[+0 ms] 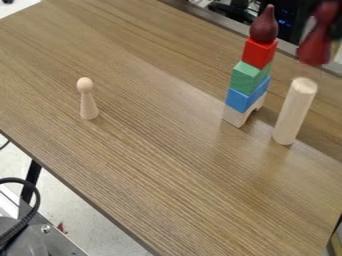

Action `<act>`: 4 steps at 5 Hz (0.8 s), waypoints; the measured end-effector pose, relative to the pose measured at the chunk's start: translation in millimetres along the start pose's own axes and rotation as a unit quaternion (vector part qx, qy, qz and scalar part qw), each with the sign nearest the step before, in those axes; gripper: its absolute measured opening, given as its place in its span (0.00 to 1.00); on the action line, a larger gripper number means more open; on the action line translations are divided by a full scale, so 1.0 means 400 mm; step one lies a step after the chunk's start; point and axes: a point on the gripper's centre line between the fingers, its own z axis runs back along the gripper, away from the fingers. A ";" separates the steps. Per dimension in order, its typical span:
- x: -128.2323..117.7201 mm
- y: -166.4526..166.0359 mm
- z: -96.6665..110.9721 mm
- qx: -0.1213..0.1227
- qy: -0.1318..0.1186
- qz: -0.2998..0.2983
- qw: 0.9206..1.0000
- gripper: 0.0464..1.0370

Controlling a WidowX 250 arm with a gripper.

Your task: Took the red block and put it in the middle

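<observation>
Standing in one stack on the table [167, 145] were five pieces: one arch [236, 118], one blue block [246, 100], one green block [247, 78], the one red block [259, 52] fourth from the bottom, and one dark red topper [264, 25]. One cylinder [294, 112] stood just right of it, one peg [87, 102] well to the left. I could not tell the claw's state.

Soft, fairly bright light covers the table [153, 160], with a pale sheen reaching toward its right corner. A dimmer band runs beside its far edge.
</observation>
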 end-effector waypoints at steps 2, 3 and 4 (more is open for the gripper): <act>-0.010 -0.021 0.111 -0.024 -0.043 0.003 0.999 0.56; -0.032 -0.102 0.099 -0.036 -0.040 -0.039 0.998 0.56; -0.063 -0.167 0.064 -0.042 -0.031 -0.079 0.996 0.56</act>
